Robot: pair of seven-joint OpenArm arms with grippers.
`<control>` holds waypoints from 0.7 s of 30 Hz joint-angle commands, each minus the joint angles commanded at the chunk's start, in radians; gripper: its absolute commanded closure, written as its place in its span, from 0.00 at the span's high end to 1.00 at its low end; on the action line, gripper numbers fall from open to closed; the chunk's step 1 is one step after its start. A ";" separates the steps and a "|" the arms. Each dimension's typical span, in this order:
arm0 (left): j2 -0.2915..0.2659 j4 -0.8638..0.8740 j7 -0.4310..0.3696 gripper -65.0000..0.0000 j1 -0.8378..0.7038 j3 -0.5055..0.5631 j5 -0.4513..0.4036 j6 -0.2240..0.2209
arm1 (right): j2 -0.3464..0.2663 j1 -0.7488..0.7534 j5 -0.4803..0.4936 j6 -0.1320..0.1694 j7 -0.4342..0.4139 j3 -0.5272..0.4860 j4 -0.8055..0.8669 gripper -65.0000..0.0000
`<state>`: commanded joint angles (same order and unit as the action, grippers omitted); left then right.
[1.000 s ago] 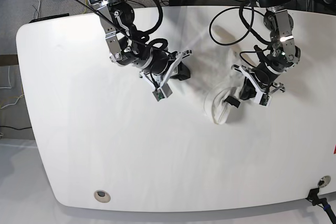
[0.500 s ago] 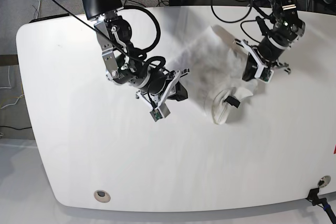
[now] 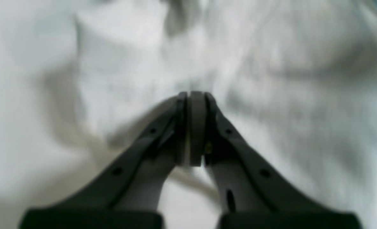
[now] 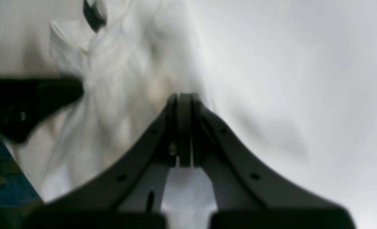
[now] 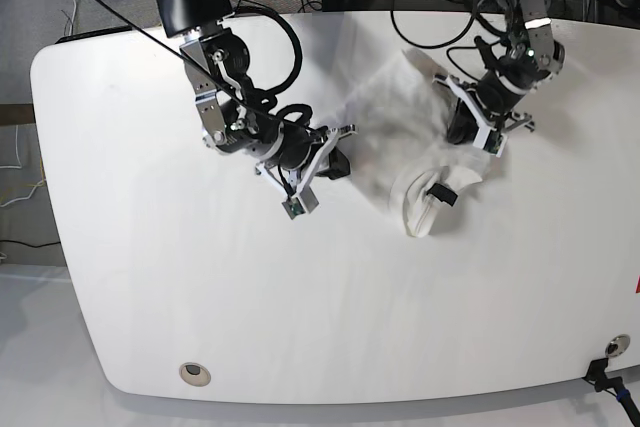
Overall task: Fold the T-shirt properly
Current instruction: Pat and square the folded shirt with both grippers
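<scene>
The T-shirt (image 5: 415, 137) lay bunched on the white desk (image 5: 150, 277) toward 1 o'clock, both the left gripper (image 5: 462, 130) and right gripper (image 5: 345, 162) having jaws closed and empty at its cloth.

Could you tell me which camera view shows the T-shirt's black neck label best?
The base view: the neck label sits sharp on the collar of the T-shirt. The right wrist view catches it blurred at the top edge; the left wrist view shows only blurred white cloth.

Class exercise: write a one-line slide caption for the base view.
Two arms hover over a white T-shirt on the table, left gripper and right gripper each closed and empty.
</scene>
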<state>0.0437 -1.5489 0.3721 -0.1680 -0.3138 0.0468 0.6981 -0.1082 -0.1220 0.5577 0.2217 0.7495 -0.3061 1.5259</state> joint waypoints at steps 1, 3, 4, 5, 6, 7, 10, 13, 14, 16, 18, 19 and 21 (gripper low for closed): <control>0.000 0.015 0.000 0.00 0.015 0.002 0.000 0.000 | 0.000 0.015 0.000 0.000 0.000 0.002 0.000 0.00; 0.000 0.049 0.000 0.00 0.043 0.002 0.000 0.000 | 0.000 0.040 0.000 0.000 0.000 0.003 0.003 0.00; 0.003 0.066 0.000 0.00 0.055 0.002 0.000 0.000 | 0.000 0.052 0.000 0.000 0.000 0.003 0.005 0.00; 0.005 0.078 0.000 0.00 0.072 0.002 0.000 0.000 | 0.000 0.063 0.000 0.000 0.000 0.003 0.006 0.00; 0.005 0.089 0.000 0.00 0.087 0.002 0.000 0.000 | 0.000 0.075 0.000 -0.003 0.000 0.002 0.006 0.00; 0.005 0.100 0.000 0.00 0.100 0.002 0.000 0.000 | 0.000 0.087 0.000 -0.005 0.000 0.000 0.008 0.00; 0.006 0.124 0.000 0.00 0.135 0.002 0.000 0.000 | 0.006 0.124 0.000 -0.008 0.000 0.000 0.028 0.00; 0.006 0.129 0.000 0.00 0.163 0.002 0.000 0.000 | 0.025 0.160 0.002 -0.008 0.000 0.000 0.074 0.00; 0.006 0.129 0.000 0.00 0.173 0.002 0.000 0.000 | 0.032 0.166 0.002 -0.008 0.000 0.000 0.081 0.00; 0.006 0.129 0.000 0.00 0.187 0.002 0.000 0.000 | 0.038 0.170 0.002 -0.008 0.000 0.000 0.084 0.00; 0.006 0.129 0.000 0.00 0.190 0.003 0.000 0.000 | 0.063 0.170 0.002 -0.008 0.000 0.000 0.081 0.00; 0.005 0.129 0.000 0.00 0.201 0.005 0.000 0.000 | 0.069 0.170 0.002 -0.008 0.000 0.000 0.081 0.00; 0.003 0.130 0.000 0.00 0.215 0.005 0.000 0.000 | 0.077 0.170 0.002 -0.008 0.000 0.000 0.081 0.00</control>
<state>0.0468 -1.4185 0.3721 0.0468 -0.3092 0.0468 0.6981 -0.0315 0.0483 0.5593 0.2140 0.7495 -0.3061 1.6072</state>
